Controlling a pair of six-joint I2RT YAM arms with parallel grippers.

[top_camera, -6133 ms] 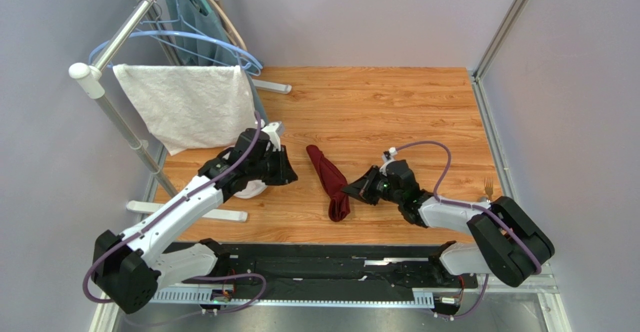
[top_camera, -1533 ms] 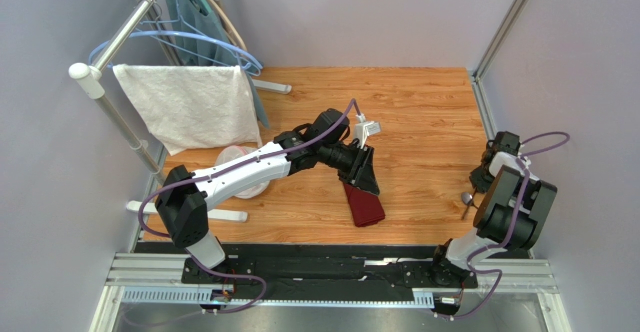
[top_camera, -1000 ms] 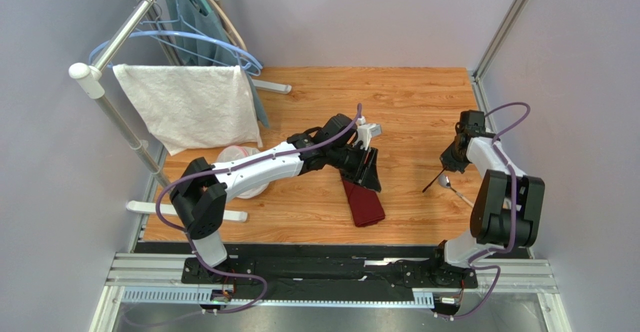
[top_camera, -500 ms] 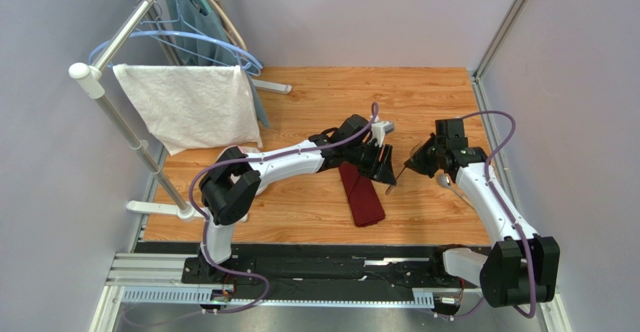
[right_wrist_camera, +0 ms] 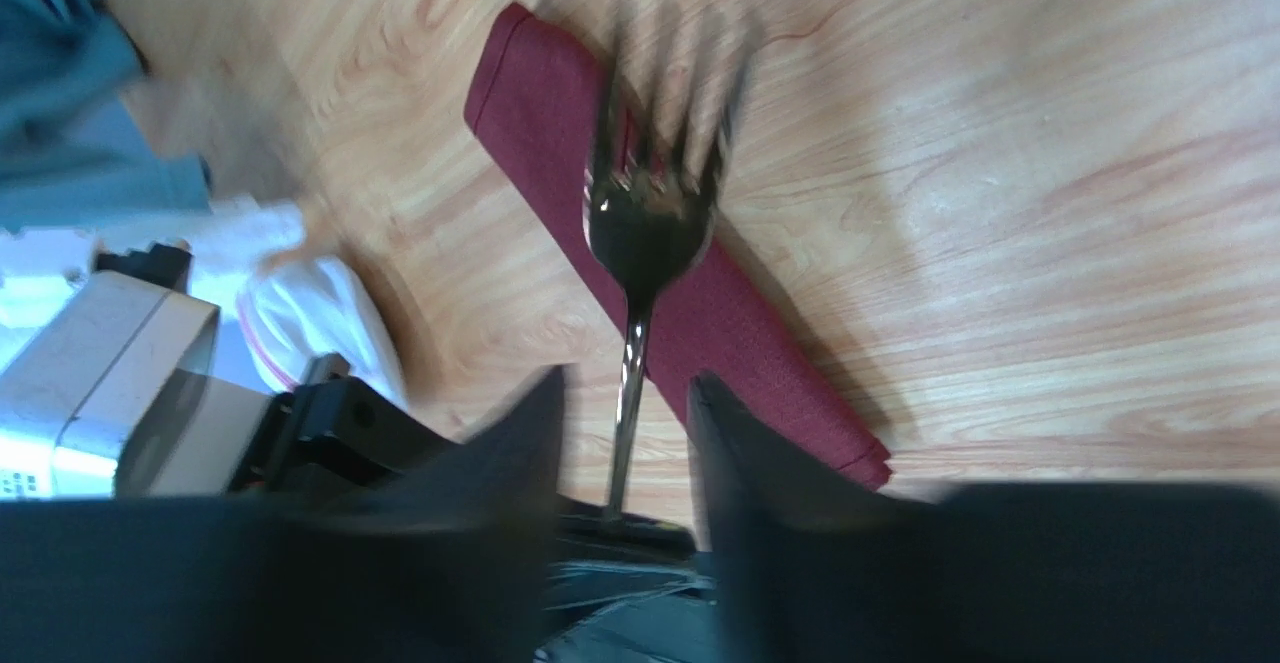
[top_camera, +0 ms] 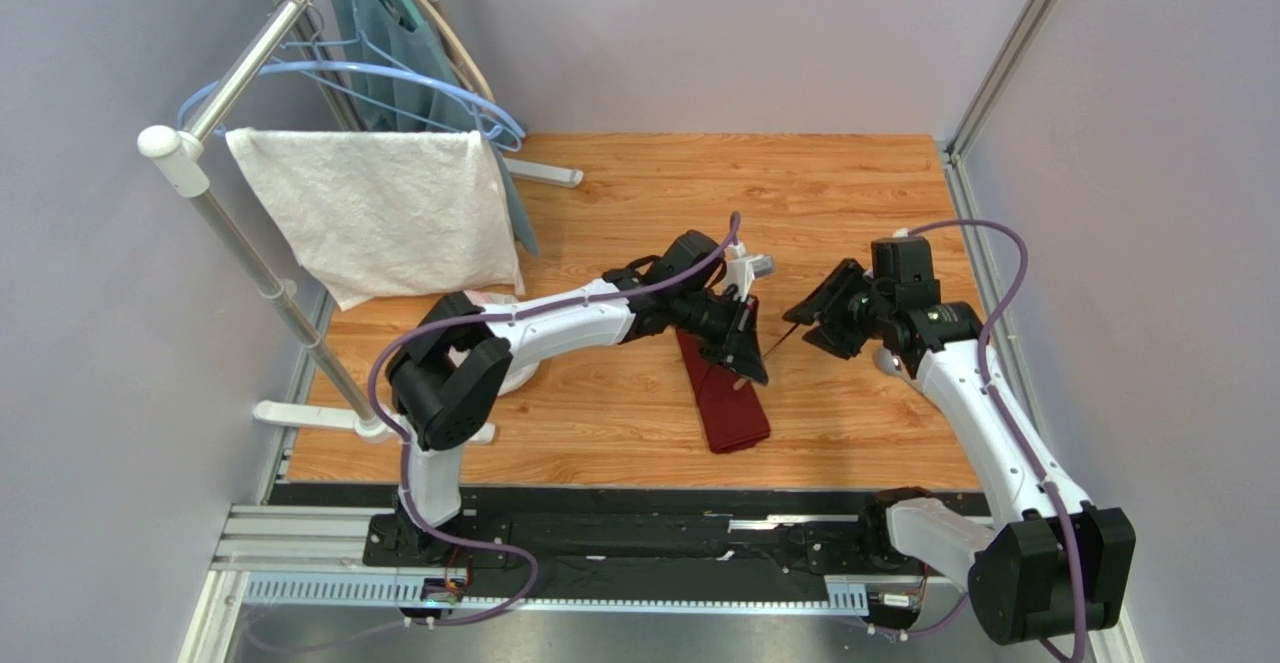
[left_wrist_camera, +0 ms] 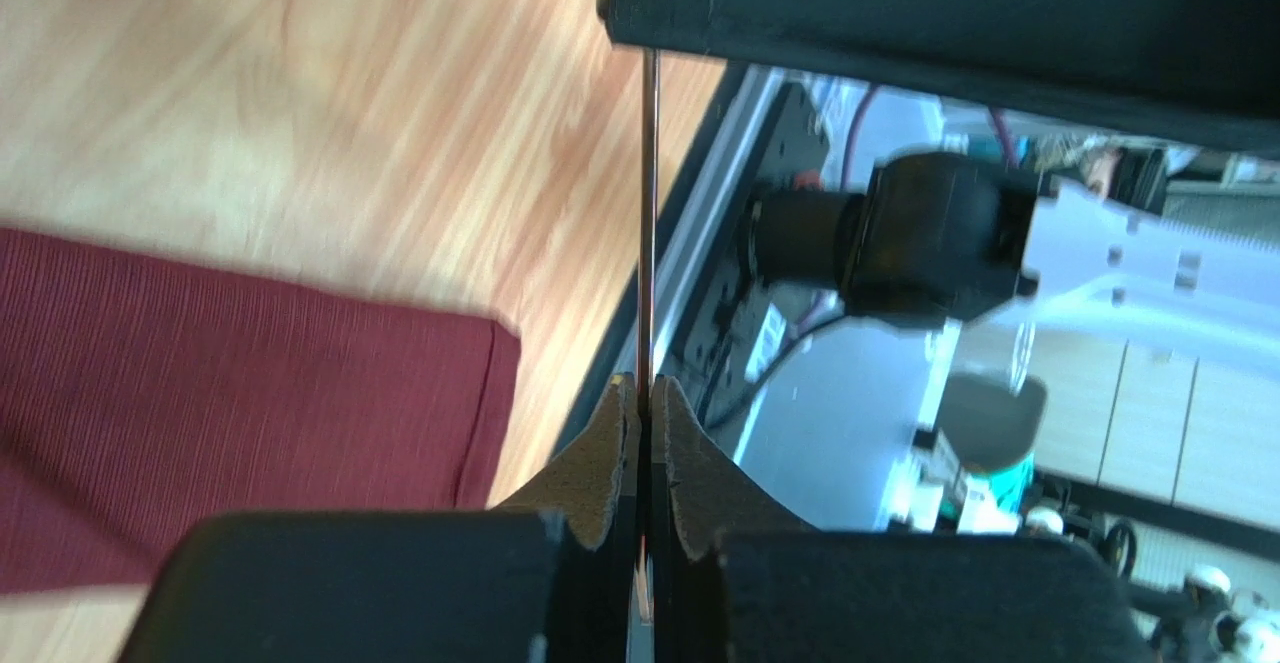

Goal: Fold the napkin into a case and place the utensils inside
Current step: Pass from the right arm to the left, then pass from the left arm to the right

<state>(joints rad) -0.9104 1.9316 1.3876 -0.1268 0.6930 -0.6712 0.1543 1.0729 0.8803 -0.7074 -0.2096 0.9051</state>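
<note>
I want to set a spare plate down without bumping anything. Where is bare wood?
Bare: the far half of the table, from the rack foot to the right rail; the near strip between the left arm and the napkin. Crowded: the middle, where left gripper and right gripper meet at the fork above the napkin.

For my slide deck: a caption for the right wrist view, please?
The fork seen through the open right pincer, over the folded maroon napkin.
</note>
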